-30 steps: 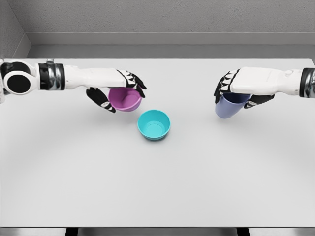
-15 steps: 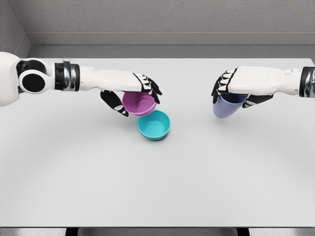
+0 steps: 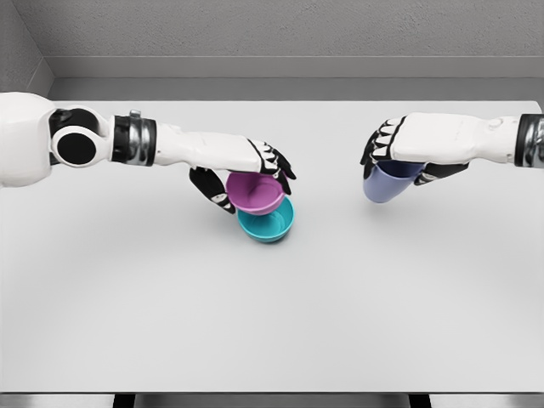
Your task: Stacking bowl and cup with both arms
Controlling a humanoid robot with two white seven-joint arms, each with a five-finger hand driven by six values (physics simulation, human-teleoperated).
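A teal bowl (image 3: pixel 270 226) sits on the white table (image 3: pixel 272 323) near its middle. My left hand (image 3: pixel 246 180) is shut on a purple bowl (image 3: pixel 255 194), holding it just above the teal bowl's left rim and overlapping it. Over at the right my right hand (image 3: pixel 398 161) is shut on a lavender cup (image 3: pixel 382 184), which hangs tilted above the table with its dark inside partly hidden by the palm.
A grey wall (image 3: pixel 272 34) runs behind the table's far edge. The table's front edge (image 3: pixel 272 393) lies at the bottom of the view.
My left hand has carried the purple bowl right and down until it overlaps the teal bowl. The right hand with the cup has drifted slightly left.
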